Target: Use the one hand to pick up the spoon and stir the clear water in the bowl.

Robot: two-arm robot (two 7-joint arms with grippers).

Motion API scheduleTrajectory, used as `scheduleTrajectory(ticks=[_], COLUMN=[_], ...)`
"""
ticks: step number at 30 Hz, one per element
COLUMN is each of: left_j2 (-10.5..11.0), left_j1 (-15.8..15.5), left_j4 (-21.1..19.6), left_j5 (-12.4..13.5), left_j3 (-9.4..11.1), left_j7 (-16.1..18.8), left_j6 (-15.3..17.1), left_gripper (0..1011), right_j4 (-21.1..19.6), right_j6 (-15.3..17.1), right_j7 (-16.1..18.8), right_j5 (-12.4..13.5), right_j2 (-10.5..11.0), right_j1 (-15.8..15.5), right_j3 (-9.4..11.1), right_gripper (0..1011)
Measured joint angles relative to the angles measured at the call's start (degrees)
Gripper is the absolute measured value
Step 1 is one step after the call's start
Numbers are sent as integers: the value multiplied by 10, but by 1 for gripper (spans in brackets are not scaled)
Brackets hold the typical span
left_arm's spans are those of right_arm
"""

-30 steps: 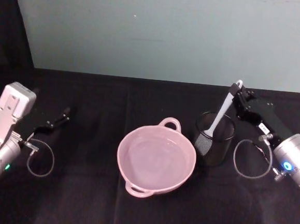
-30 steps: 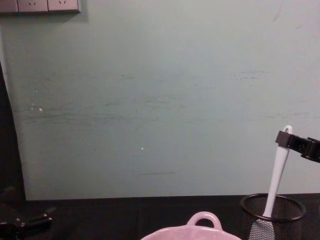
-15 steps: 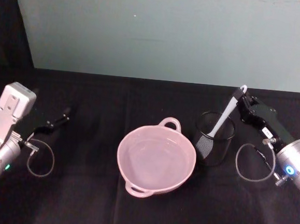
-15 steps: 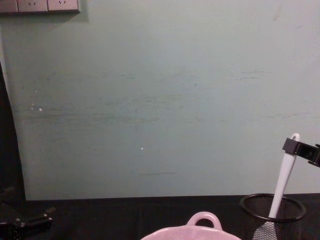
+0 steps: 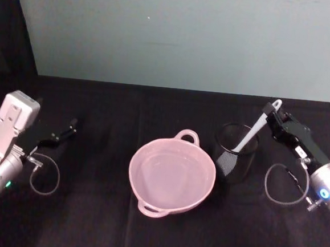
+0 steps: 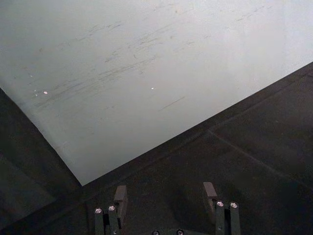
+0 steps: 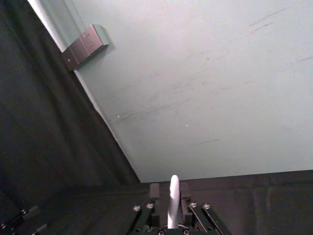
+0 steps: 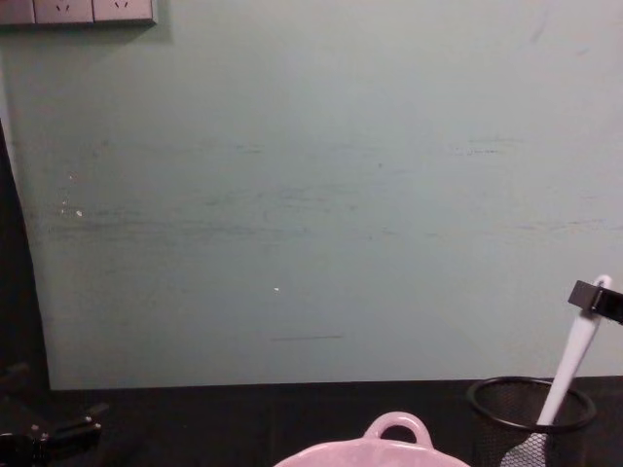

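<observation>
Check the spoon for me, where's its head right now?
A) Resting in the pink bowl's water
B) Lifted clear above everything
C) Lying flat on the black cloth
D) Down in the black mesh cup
D: the spoon leans with its head inside the mesh cup, while the right gripper is opening around its handle end, beside the bowl.

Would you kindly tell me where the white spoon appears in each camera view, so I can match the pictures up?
Head view: the spoon leans at right, head down in the black mesh cup, handle end between the right gripper's opening fingers.
Chest view: far right, slanting up out of the cup to the gripper.
Right wrist view: bottom centre, handle tip upright between the fingers.
Left wrist view: not in it.
Shared landmark: the pale green wall.
</observation>
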Motion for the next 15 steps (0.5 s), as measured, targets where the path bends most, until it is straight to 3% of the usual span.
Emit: scheduleTrajectory(ticks=[15], left_j2=[0], left_j1=[0], left_j4=[0], left_j5=[0], left_j3=[0], left_j7=[0], left_j6=[0], left_gripper=[1005], right_j4=[6], right_j6=[-2], right_j7=[-13], right_j5=[21], right_j2=[2], right_j1=[-20], right_j3=[17], right_gripper=[723])
